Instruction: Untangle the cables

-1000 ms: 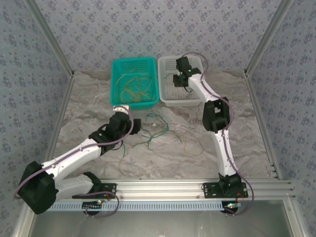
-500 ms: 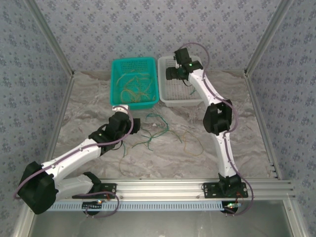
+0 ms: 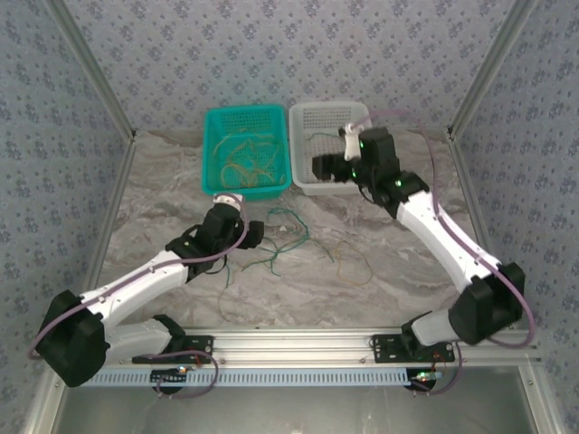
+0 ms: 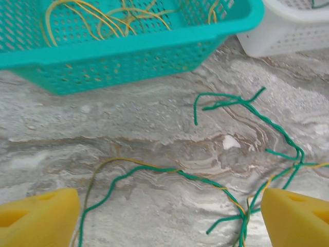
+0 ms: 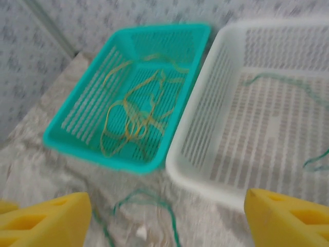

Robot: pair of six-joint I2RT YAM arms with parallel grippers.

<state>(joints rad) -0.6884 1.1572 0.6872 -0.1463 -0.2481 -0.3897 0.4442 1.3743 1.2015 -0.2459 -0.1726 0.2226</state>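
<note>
Cables [image 4: 241, 101] lie tangled just ahead of my left gripper [image 4: 167, 221], jaws wide, probably for a pick, while my right gripper [image 5: 167, 218], also wide and empty, hovers just short of the white basket [image 5: 203, 172] holding green ones.

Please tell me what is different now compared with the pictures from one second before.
The right arm drew back from over the white basket, elbow swinging out to the right; the right gripper now hangs at its near edge, open and empty. A green cable lies in that basket. The left gripper, open over the cables on the table, and the teal basket hardly moved.
</note>
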